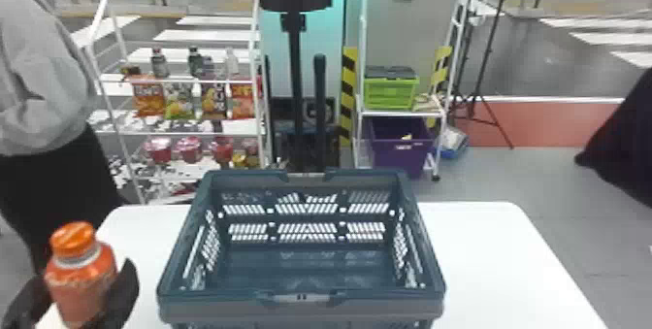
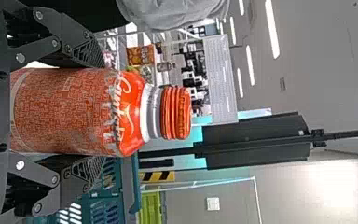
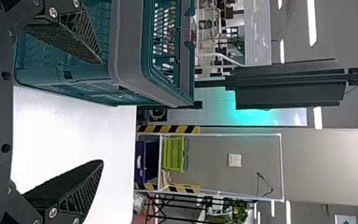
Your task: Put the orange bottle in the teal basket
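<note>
At the lower left of the head view, my left gripper (image 1: 92,299) is closed around the orange bottle (image 1: 80,274), which stands nearly upright beside the basket's left wall, outside it. The teal basket (image 1: 301,299) sits open-topped on the white table. In the left wrist view the fingers of my left gripper (image 2: 81,112) press both sides of the orange bottle (image 2: 74,112), its cap pointing away from the palm; part of the teal basket (image 2: 131,186) lies beyond. My right gripper (image 3: 100,112) has its fingers wide apart with nothing between them, near the teal basket (image 3: 126,51).
The white table (image 1: 490,255) extends to both sides of the basket. Behind it are a snack rack (image 1: 179,134) and a shelf holding a green crate (image 1: 390,92) and a purple bin (image 1: 400,151). A black stand (image 1: 294,61) rises between them.
</note>
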